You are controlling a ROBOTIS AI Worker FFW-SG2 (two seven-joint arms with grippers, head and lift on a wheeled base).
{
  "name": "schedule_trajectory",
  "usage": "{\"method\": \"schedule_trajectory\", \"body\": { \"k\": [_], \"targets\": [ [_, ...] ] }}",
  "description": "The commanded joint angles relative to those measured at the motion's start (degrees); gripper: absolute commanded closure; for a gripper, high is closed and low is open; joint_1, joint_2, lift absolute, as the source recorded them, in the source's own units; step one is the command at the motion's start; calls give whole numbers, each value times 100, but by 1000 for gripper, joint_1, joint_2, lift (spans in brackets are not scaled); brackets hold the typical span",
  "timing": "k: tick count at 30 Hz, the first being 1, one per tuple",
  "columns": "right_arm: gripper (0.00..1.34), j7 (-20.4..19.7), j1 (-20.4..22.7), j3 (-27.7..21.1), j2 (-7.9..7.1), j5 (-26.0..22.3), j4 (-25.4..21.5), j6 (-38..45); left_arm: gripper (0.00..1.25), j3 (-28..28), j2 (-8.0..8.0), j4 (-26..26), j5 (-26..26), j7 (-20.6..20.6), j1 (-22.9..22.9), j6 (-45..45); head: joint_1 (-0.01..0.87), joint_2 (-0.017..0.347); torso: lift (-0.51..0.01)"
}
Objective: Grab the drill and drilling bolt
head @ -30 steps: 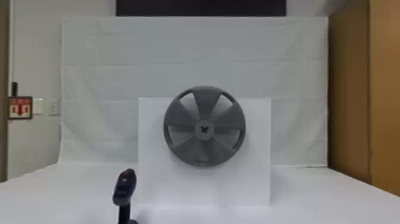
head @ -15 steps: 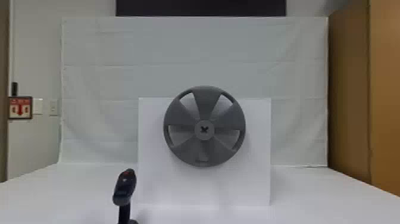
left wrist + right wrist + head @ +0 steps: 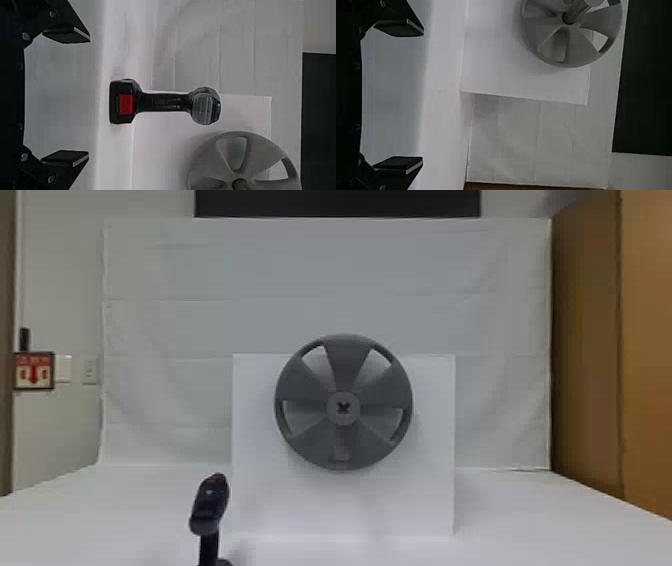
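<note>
The black drill stands upright on the table at the front left in the head view, left of the grey wheel. In the left wrist view the drill has a red patch on its base. My left gripper is open, its fingers wide apart and short of the drill, touching nothing. My right gripper is open with nothing between its fingers. The grey spoked wheel is mounted on a white panel, a dark cross-shaped bolt at its hub.
The white panel stands on the white table. A white cloth hangs behind it. Brown boards rise along the right side, and a red sign is on the left wall.
</note>
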Motion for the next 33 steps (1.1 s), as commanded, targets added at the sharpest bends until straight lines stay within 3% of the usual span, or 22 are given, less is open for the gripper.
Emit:
{"method": "schedule_trajectory", "body": {
  "k": [1,33],
  "targets": [
    [159,0,-12,0,-1,0,-1,-6,242,-3,0,23,9,0,-6,-44,-15,51,-398],
    [159,0,-3,26,-1,0,-1,-41,242,-20,0,32,26,-9,3,-71,-15,51,-398]
  ]
}}
